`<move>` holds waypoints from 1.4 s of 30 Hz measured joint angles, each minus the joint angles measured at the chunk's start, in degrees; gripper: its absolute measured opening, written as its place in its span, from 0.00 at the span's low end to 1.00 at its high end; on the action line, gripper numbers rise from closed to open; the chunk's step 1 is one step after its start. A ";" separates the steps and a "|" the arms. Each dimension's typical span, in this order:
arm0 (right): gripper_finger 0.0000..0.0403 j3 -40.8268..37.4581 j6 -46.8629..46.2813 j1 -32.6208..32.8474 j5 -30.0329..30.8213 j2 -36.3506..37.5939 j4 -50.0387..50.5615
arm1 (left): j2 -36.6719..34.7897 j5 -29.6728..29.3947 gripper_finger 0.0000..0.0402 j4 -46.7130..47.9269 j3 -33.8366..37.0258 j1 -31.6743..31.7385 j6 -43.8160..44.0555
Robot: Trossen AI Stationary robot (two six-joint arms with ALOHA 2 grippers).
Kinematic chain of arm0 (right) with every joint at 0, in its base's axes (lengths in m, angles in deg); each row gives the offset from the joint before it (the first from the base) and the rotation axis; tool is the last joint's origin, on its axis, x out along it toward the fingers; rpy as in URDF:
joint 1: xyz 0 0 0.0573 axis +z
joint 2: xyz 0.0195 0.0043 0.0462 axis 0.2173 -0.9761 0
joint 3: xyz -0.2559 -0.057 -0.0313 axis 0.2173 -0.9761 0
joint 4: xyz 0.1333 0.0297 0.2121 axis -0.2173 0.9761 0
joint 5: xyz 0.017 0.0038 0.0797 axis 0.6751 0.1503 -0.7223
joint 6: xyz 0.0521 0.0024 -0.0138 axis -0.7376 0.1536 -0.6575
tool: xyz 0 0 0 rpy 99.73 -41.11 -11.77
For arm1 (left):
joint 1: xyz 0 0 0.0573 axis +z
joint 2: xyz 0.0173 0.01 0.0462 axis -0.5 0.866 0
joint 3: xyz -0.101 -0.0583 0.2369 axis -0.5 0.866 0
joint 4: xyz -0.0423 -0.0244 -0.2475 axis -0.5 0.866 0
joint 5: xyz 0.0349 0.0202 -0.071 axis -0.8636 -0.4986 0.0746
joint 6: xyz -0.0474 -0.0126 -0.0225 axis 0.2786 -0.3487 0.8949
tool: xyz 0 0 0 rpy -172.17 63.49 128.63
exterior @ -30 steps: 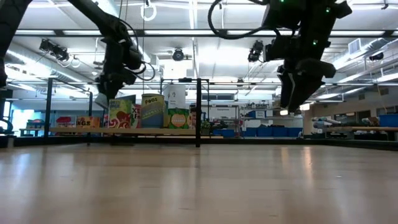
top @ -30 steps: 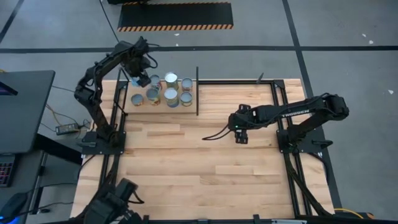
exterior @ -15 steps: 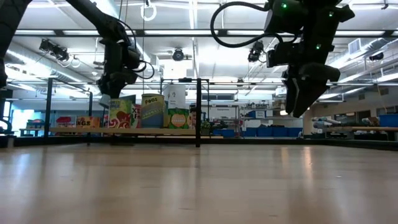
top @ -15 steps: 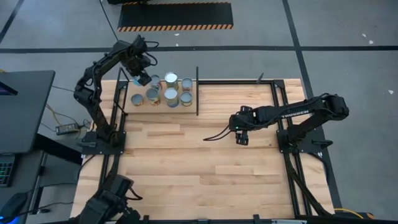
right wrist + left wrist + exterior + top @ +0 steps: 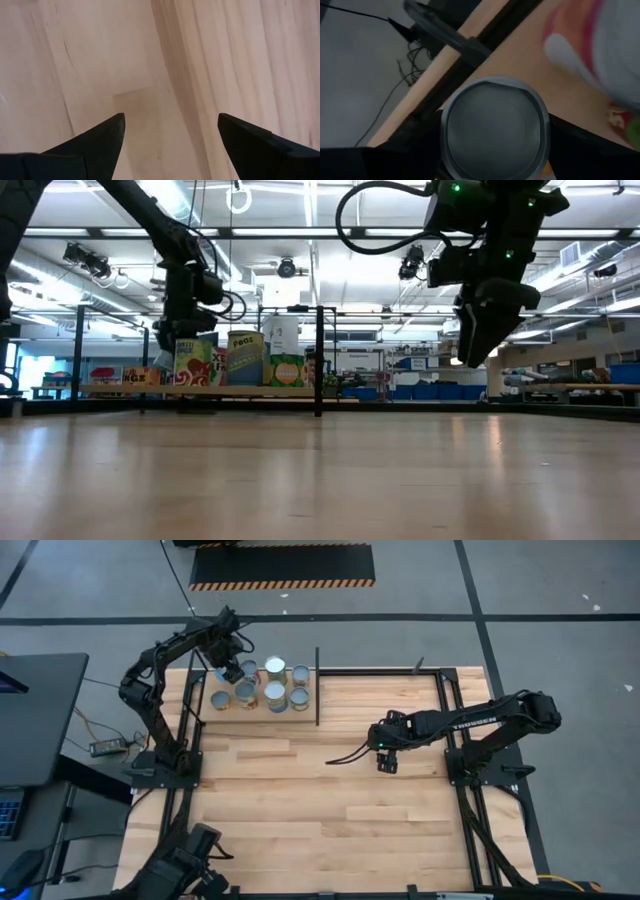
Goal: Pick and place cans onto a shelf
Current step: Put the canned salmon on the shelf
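The shelf (image 5: 262,711) is a pale wood panel with black posts at the table's far left corner. Several cans stand upright on it in two rows (image 5: 275,693), and their labels show in the low view (image 5: 243,358). My left gripper (image 5: 232,667) is over the shelf's far left part, shut on one more can (image 5: 492,125) with a dull silver top. My right gripper (image 5: 387,762) hangs open and empty above the bare tabletop on the table's right half. Its fingers point down, as the low view (image 5: 482,340) and the right wrist view (image 5: 170,135) show. My left gripper pinches the can by its side wall just under the top rim (image 5: 443,135). One dark finger (image 5: 402,155) is on each side. The fingers come from above, pointing down, and the can is upright. Whether its base rests on the shelf is hidden by the cans in front.
A tall black post (image 5: 317,685) stands at the shelf's right end. A black frame rail (image 5: 470,47) runs along the shelf's edge next to the held can. A colourful can (image 5: 602,55) stands close beside the held can. Bare plank tabletop (image 5: 300,800) lies between the arms and toward the near edge.
My left gripper has sunk a little toward the shelf with its can, still shut. My right gripper has shifted slightly to one side above the tabletop and stays open.
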 joint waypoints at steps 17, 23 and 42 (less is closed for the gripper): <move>0.81 0.00 -0.62 0.07 -1.15 0.00 -0.07 | 1.58 -1.40 0.72 -0.47 2.52 -1.21 -1.75; 0.81 0.00 -0.62 0.24 -1.15 0.00 -0.04 | 1.58 -3.81 0.78 -0.45 2.51 -1.22 -1.13; 0.81 0.02 -0.40 0.24 -1.15 0.00 -1.09 | 1.54 -4.24 0.87 0.84 2.51 -1.83 0.06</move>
